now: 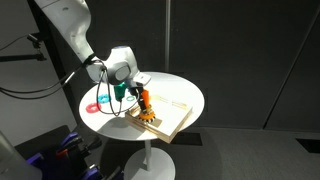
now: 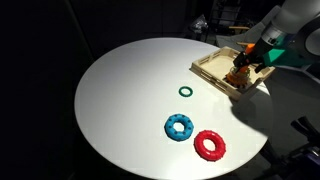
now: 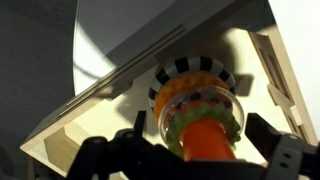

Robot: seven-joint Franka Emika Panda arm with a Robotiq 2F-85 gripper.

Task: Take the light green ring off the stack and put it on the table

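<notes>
The stack (image 3: 192, 88) is an orange peg (image 3: 207, 138) with rings around it, standing in a tan wooden tray (image 2: 212, 66). The light green ring (image 3: 178, 118) sits topmost on the peg, above an orange ring and a black-and-white striped ring (image 3: 190, 68). My gripper (image 3: 202, 135) is open and straddles the top of the stack, one finger on each side of the light green ring. Both exterior views show the gripper (image 1: 138, 88) (image 2: 252, 58) right over the peg (image 1: 144, 103). The tray lies near the edge of the round white table (image 1: 175, 92) (image 2: 130, 100).
A red ring (image 2: 209, 145), a blue ring (image 2: 179, 127) and a small dark green ring (image 2: 185, 91) lie loose on the white top. The red ring also shows in an exterior view (image 1: 93, 105). The surroundings are dark.
</notes>
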